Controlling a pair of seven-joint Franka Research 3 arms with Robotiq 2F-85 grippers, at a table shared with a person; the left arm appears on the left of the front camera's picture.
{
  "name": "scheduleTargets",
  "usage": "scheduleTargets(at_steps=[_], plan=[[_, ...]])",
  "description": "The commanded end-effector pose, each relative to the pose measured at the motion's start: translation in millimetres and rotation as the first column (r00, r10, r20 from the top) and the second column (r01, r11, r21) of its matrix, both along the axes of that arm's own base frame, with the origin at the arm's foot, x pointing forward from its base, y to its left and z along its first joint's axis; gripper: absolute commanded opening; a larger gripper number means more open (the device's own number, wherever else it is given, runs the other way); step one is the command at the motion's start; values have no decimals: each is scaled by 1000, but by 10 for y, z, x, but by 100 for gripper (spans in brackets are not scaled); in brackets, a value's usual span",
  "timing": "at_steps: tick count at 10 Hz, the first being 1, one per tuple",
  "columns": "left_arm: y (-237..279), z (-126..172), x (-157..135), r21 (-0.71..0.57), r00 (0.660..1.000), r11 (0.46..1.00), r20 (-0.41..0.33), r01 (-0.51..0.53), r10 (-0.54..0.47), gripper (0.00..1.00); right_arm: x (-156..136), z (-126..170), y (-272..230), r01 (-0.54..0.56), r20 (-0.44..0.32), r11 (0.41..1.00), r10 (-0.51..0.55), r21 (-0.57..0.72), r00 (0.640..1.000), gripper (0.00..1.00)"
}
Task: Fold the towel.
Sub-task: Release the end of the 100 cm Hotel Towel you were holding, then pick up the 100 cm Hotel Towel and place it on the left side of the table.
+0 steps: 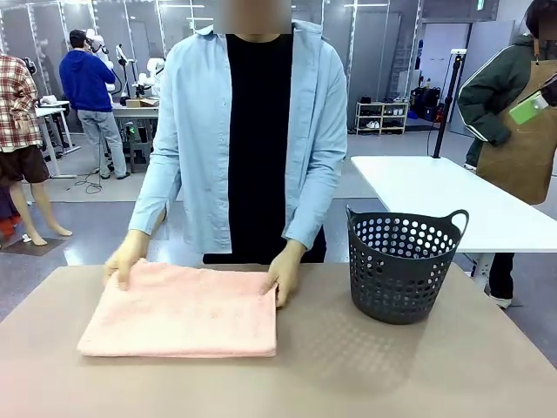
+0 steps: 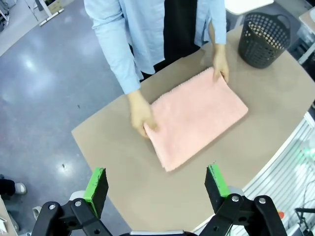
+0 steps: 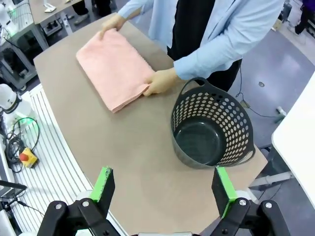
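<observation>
The towel [image 1: 183, 311] lies seemingly folded on the counter [image 1: 348, 374], person's hands [image 1: 285, 272] pressing; both grippers [image 2: 156, 189] [image 3: 165, 189] gape apart; align edges squarely.

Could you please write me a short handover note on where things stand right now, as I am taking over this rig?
Left gripper: open, holding nothing, high above the table.
Right gripper: open, holding nothing, above the table's near edge by the basket.
Towel: flat on the table, left of the basket, already a folded rectangle.
Person: one hand and the other hand rest on the towel's far corners.
Basket: upright, nothing inside.
Done: the towel looks folded at least once.
Left: any further fold; cannot tell whether one is intended.
</observation>
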State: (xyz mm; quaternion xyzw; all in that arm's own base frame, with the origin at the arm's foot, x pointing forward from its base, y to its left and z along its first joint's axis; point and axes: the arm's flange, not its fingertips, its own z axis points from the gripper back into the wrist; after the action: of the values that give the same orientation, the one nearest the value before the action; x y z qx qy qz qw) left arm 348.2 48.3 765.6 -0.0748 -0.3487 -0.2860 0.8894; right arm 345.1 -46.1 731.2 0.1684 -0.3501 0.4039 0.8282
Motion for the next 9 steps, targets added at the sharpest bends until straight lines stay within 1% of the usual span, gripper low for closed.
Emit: scheduleTargets(at_steps=[1,9], plan=[[12,8,16,-3,1000,1000,-1,-8,8,100,-5,36,-25,9,-1,1000,-9,5,1000,100],[12,8,16,-3,1000,1000,-1,-8,8,100,-5,36,-25,9,-1,1000,-9,5,1000,100]])
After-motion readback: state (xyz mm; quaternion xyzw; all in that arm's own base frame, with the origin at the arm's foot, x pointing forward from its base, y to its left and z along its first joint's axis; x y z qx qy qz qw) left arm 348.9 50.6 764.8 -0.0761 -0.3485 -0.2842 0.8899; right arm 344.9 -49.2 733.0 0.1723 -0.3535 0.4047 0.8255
